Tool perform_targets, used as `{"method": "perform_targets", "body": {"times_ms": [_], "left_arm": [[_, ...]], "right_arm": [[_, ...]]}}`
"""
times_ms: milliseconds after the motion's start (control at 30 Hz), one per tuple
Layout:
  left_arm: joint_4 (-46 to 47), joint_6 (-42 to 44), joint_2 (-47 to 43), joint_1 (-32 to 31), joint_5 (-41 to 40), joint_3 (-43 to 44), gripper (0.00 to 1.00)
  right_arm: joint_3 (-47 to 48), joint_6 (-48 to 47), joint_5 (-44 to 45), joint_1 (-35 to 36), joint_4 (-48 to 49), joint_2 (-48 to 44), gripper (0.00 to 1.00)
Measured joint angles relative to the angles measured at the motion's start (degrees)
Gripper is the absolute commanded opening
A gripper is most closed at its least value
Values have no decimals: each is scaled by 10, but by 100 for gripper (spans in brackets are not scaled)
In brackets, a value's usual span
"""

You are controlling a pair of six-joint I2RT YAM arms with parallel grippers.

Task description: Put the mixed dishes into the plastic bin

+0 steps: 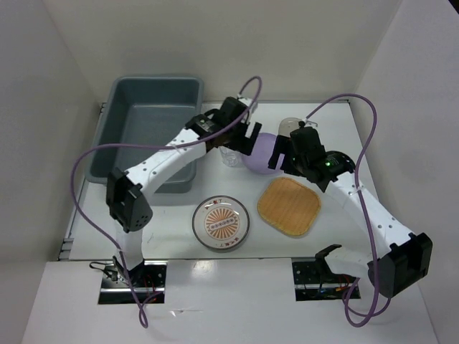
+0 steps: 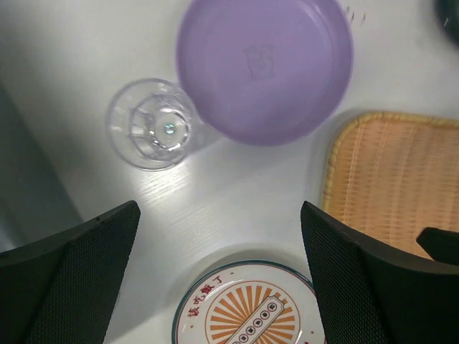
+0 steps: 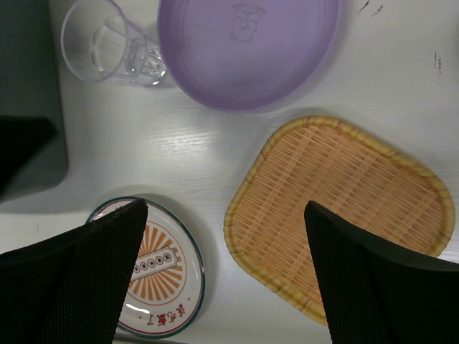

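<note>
from above, both arms reach over the middle of the table (image 1: 287,247) and neither carries anything. the left gripper (image 1: 247,140) and right gripper (image 1: 276,154) hang wide open on either side of the lavender plate (image 1: 259,156), probably because it is the next pick. the bin (image 1: 150,122) lies behind and to the left of the left gripper, and no dish shows in it, so every dish looks yet to be moved. what looks like a clear dish (image 1: 290,127) sits just behind the right gripper, partly hidden. in the left wrist view the fingers stand far apart with bare table between them. the cup (image 2: 150,123) is ahead toward the left finger, its rim seeming to touch the lavender plate straight ahead, so a grasp on either may nudge the other. the tan plate (image 2: 394,179) lies beyond the right finger, and the patterned plate (image 2: 244,308) lies beneath, close under the wrist. in the right wrist view the jaws are equally spread and empty. the tan plate runs under the right finger, the patterned plate lies under the left finger, and the lavender plate and cup are ahead. flat plates on a flat table leave little edge to pinch.
</note>
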Motion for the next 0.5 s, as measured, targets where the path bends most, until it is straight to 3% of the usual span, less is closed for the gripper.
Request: {"method": "perform_targets", "body": {"times_ms": [167,367,400,500], "left_arm": [[-12,25,71,-38,-16,45,100],[39,23,107,-47,-43,97,100],[46,22,108,-47,-45,98,92],[69,18,123,-45,-54,110,82]], "right_arm": [[0,0,5,0,-7,0,95],[0,0,9,0,-12,-5,95],[0,0,9,0,-12,-7,95],[-9,2,9,0,-13,-25,95]]}}
